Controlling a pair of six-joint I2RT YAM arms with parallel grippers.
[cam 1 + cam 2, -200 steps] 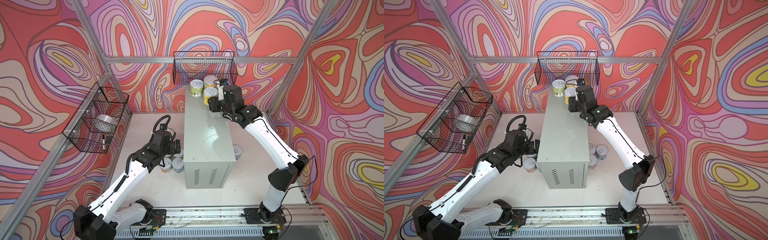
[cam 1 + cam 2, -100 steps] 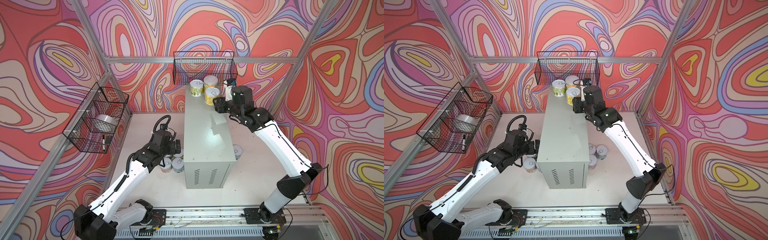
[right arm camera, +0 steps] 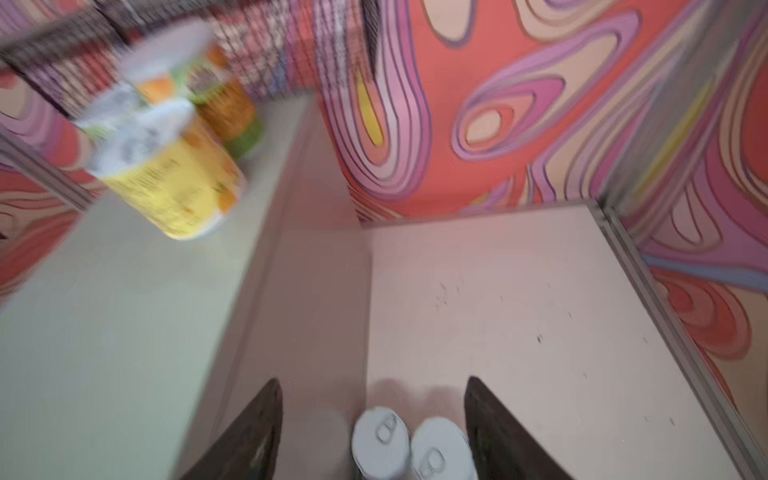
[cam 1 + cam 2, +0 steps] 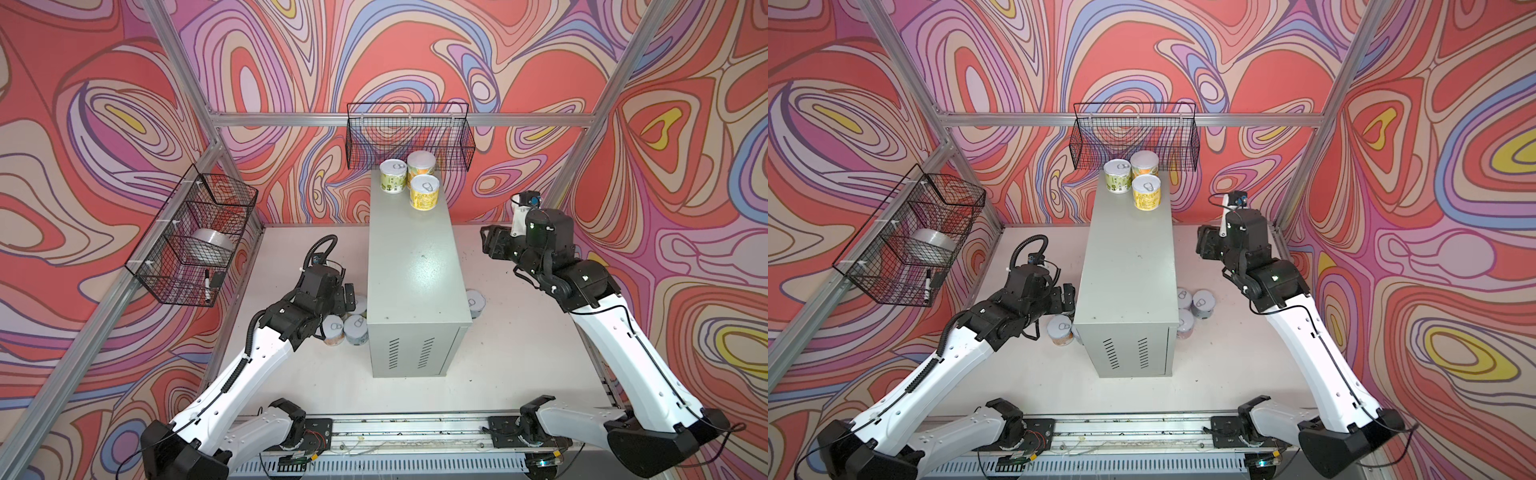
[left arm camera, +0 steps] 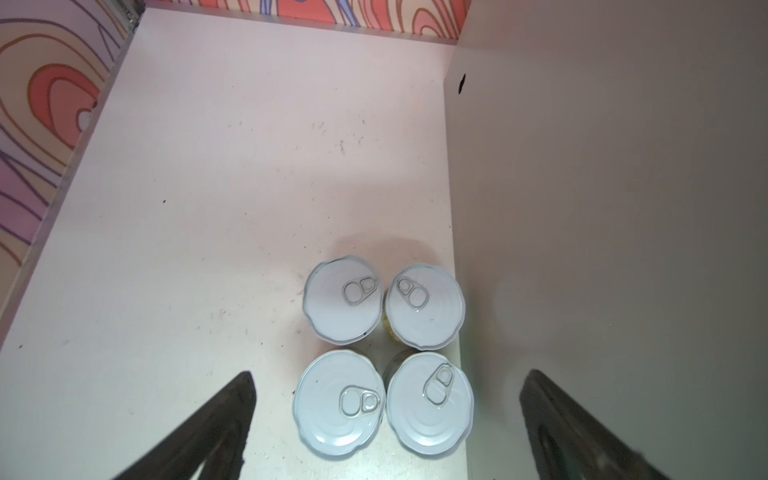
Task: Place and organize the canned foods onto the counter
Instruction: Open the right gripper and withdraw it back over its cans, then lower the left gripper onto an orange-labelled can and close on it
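left claw [image 5: 386, 374] spread wide over four cans [image 5: 338, 403] beside the counter [image 4: 415, 266], right claw [image 3: 372, 380] parted, empty, well off the yellow can [image 4: 424, 193]

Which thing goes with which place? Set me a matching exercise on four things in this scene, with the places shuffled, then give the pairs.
Things:
1. yellow can
2. tape roll
3. left gripper
4. right gripper

Places:
A. in the wire basket on the side wall
B. open above four cans on the white tabletop
C. upright on the counter, at its far end
D. open and empty, off the counter's right side

Pairs: 1-C; 2-A; 3-B; 4-D
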